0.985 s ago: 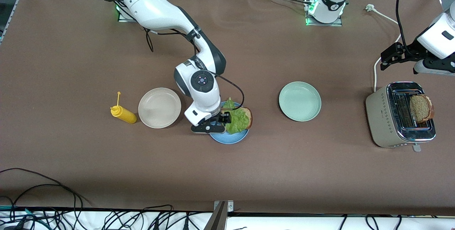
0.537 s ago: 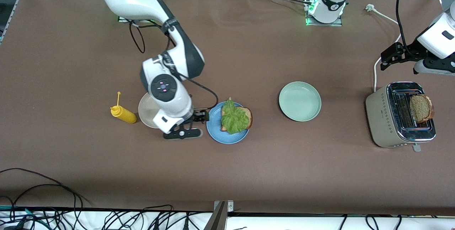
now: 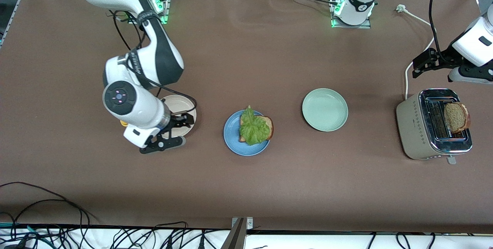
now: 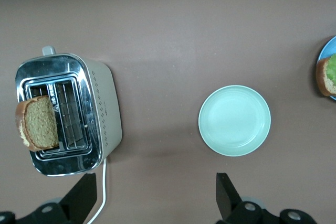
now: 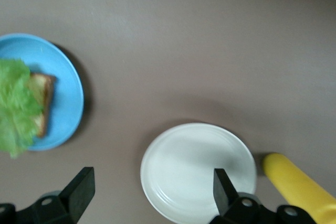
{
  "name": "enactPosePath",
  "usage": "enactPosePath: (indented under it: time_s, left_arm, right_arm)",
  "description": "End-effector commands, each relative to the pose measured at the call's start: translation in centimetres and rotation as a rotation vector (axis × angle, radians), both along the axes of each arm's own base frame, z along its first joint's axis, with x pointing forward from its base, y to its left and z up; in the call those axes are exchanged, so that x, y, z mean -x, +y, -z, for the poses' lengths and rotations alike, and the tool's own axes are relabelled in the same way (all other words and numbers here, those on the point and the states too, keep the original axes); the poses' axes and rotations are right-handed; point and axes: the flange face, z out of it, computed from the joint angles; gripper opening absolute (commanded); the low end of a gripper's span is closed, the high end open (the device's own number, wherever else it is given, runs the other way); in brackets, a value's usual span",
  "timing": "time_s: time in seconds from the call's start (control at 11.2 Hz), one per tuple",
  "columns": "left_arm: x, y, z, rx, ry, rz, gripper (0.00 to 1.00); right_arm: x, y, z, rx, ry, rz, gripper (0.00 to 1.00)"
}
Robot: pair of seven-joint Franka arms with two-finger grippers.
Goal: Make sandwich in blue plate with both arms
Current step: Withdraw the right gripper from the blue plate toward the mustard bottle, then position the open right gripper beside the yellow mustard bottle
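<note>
The blue plate (image 3: pixel 235 142) holds one brown bread slice (image 3: pixel 270 126) with a ruffled green lettuce leaf (image 3: pixel 254 129) lying on top. A second bread slice (image 3: pixel 456 117) stands up out of the toaster (image 3: pixel 420 126) at the left arm's end of the table. My right gripper (image 3: pixel 181 126) hangs open and empty over the beige plate (image 3: pixel 175 104). In the right wrist view the right gripper (image 5: pixel 152 181) shows the beige plate (image 5: pixel 199 174) below and the blue plate (image 5: pixel 65 95) off to one side. My left gripper (image 3: pixel 420 63) waits open over the toaster's cable (image 3: pixel 406 79).
A pale green plate (image 3: pixel 324 109) sits between the blue plate and the toaster. A yellow squeeze bottle (image 5: pixel 296 187) lies beside the beige plate, mostly hidden by the right arm in the front view. Black cables run along the table's near edge.
My right gripper has drawn away from the blue plate toward the right arm's end of the table, leaving the lettuce on the bread. It is now over the beige plate. The left arm is still.
</note>
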Motion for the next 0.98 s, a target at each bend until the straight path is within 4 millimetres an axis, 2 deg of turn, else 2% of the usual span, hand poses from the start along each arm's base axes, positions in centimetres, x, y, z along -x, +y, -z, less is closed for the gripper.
enactPosePath:
  time_s: [0.0, 0.18, 0.36, 0.9]
  left_arm:
    - [-0.9, 0.3, -0.6, 0.005, -0.043, 0.011, 1.00]
    - [-0.9, 1.0, -0.7, 0.008, -0.047, -0.002, 1.00]
    - [-1.0, 2.9, -1.2, 0.007, -0.058, -0.034, 1.00]
    - [-1.0, 2.8, -1.4, 0.007, -0.063, -0.034, 1.00]
  right_arm:
    - [1.9, -6.2, -2.5, -0.037, 0.066, -0.103, 1.00]
    - [2.3, -9.8, -3.4, -0.051, 0.088, -0.168, 1.00]
    - [3.2, -12.3, -4.2, -0.066, 0.097, -0.221, 1.00]
    - [4.7, -18.4, -7.4, -0.121, 0.066, -0.476, 1.00]
